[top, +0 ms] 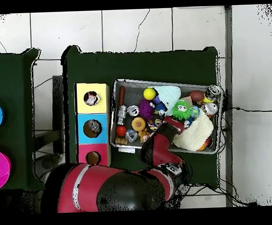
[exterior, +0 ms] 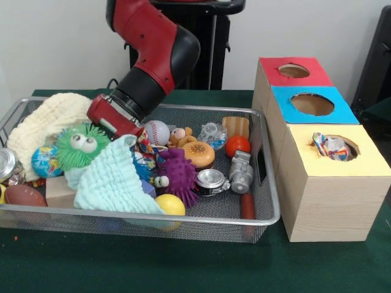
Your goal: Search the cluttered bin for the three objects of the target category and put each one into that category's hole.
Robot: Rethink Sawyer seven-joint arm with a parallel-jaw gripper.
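My gripper (exterior: pixel 133 139) reaches down into the wire bin (exterior: pixel 269 183), its tip hidden behind a green spiky toy with eyes. It is beside a baseball (exterior: pixel 157 132) and a pale blue cloth. In the overhead view the gripper (top: pixel 173 123) sits mid-bin next to the green toy (top: pixel 181 110). To the right of the bin stands a wooden box with a red hole (exterior: pixel 294 71), a blue hole (exterior: pixel 312 104) and a yellow hole (exterior: pixel 335 146). A crumpled wrapper (exterior: pixel 330 145) lies in the yellow hole.
The bin also holds a cream cloth (exterior: pixel 49 122), purple spiky ball (exterior: pixel 181 173), burger toy (exterior: pixel 198 154), red ball (exterior: pixel 237 145), yellow ball (exterior: pixel 170 205), globe ball (exterior: pixel 46 162), football (exterior: pixel 24 196), can (exterior: pixel 7 165) and metal tin (exterior: pixel 211 181).
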